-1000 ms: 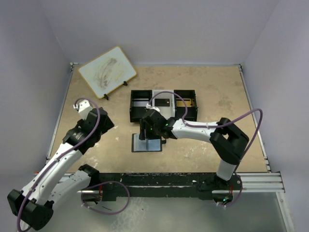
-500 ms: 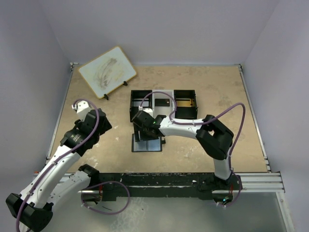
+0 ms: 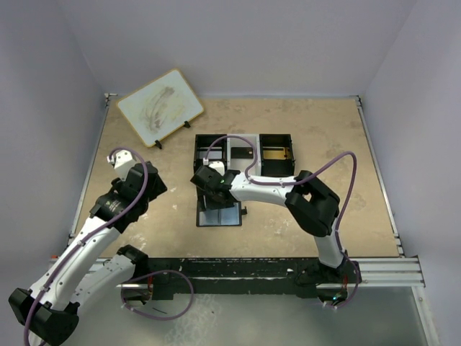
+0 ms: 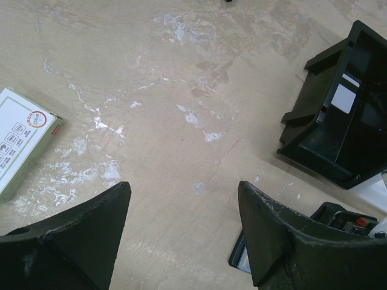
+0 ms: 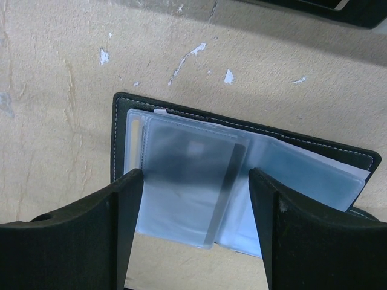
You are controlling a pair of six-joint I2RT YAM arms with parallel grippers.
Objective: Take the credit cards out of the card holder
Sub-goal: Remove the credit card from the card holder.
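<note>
Over open card holder (image 5: pixel 290 169), right gripper (image 3: pixel 204 180) lowered, jaws wider

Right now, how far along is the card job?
Done: card holder lies open, sleeves exposed. In hand: right gripper hangs open over the sleeves, gripping nothing; left gripper open, off to the side. To do: the credit cards, to be pulled out.

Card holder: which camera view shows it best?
Right wrist: the card holder lies open, its clear sleeves plain. The top view shows it small, partly under the right arm; the left wrist view catches only a corner.
</note>
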